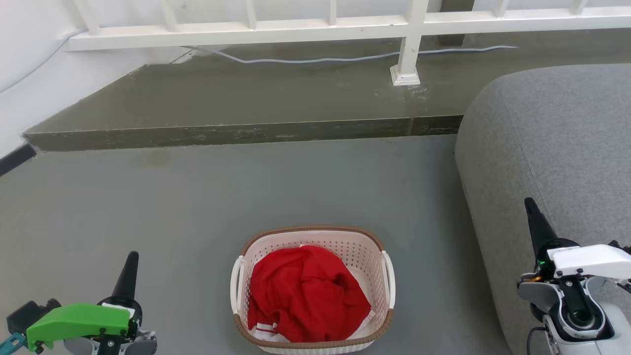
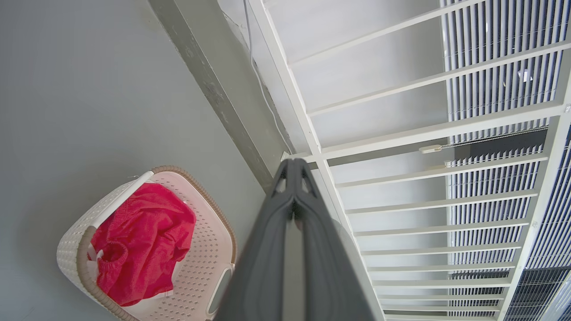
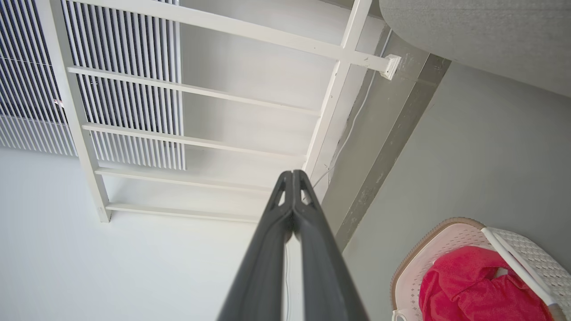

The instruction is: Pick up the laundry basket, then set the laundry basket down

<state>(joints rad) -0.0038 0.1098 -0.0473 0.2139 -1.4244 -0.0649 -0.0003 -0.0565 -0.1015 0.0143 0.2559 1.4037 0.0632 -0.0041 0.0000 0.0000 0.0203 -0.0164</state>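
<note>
The left fingers (image 1: 127,278) are long, dark and matte, broad at the base and narrowing to a blunt point. Behind their base sits a bright green angular cover (image 1: 79,320), with a black block (image 1: 29,311) and a small teal piece (image 1: 12,341) at its far end and a grey rounded housing (image 1: 140,342) under it. The right fingers (image 1: 538,227) share that dark tapered shape. Behind their base lies a white angular cover (image 1: 589,260) with a green light (image 1: 542,261) glowing beside it, then a dark round socket (image 1: 581,318) and a thin black cable (image 1: 530,340). In the wrist views each finger carries a triangular cut-out (image 2: 281,183) near its tip
</note>
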